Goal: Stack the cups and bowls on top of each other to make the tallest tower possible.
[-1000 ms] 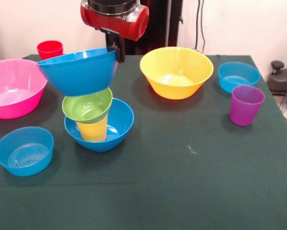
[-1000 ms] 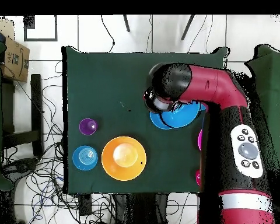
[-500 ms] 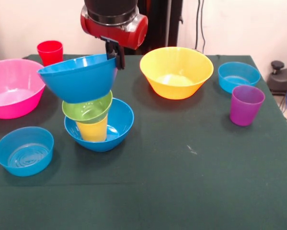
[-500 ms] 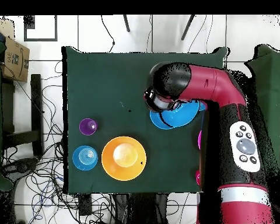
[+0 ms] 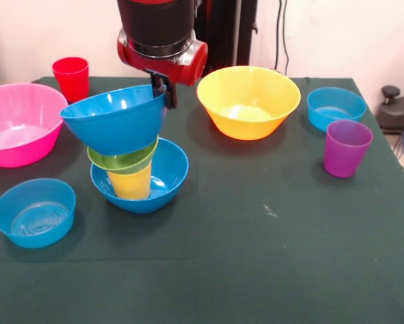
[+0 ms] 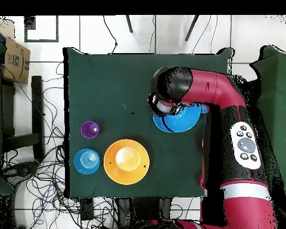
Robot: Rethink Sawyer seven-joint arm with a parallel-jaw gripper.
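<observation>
The claw (image 5: pixel 165 86) is seen pinching the rim of a deep blue bowl (image 5: pixel 115 120), one dark finger (image 5: pixel 166 91) lying against the outside of the rim at its right edge. The bowl is held tilted, its opening turned toward the left and away from the camera in the front view, with its underside low over a lime green bowl (image 5: pixel 123 159); whether the two are touching cannot be told. The green bowl is seated on a yellow cup (image 5: pixel 130 183), and that cup stands inside a second deep blue bowl (image 5: pixel 162 181) resting on the green cloth of the table (image 5: pixel 269 250).

From overhead, the arm (image 6: pixel 229 113) covers most of this stack, and only part of the blue bowl (image 6: pixel 180 120) is shown beside the wrist.

Well to the right of the stack in the front view, a large yellow-orange bowl (image 5: pixel 248 101) is set upright. Further right stands a small light-blue bowl (image 5: pixel 336 108), and just in front of it a purple cup (image 5: pixel 347 148). On the left side, a large pink bowl (image 5: pixel 18 123) sits at the table's edge, a red cup (image 5: pixel 71 77) stands behind it, and another small light-blue bowl (image 5: pixel 34 212) lies nearer the camera.
</observation>
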